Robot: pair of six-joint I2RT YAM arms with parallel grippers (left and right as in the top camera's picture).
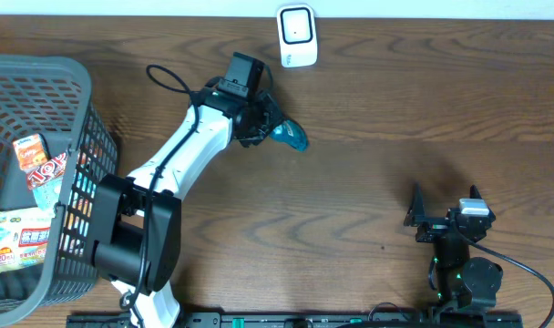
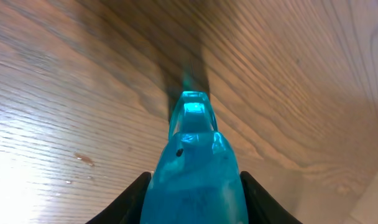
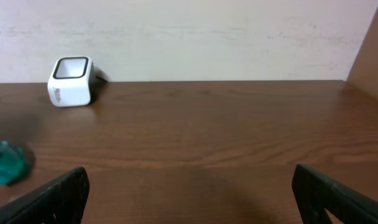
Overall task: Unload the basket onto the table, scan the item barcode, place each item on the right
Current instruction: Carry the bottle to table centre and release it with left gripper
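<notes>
Blue plastic item point(image 2: 194, 168) clamped in left gripper point(image 1: 273, 126), upper middle of overhead frame, below and left of white scanner point(image 1: 296, 35). Right gripper point(image 3: 190, 190) wide open, lower right.

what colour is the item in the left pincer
Translucent turquoise; the item shows best in left wrist view.

Your overhead looks straight down; left wrist hugs the teal item point(image 2: 194, 174); right wrist faces far, sharing overhead's scanner point(image 3: 69, 81).

Glossy translucent plastic item point(image 2: 192, 168), slightly shiny wood-grain table point(image 1: 395, 109)
</notes>
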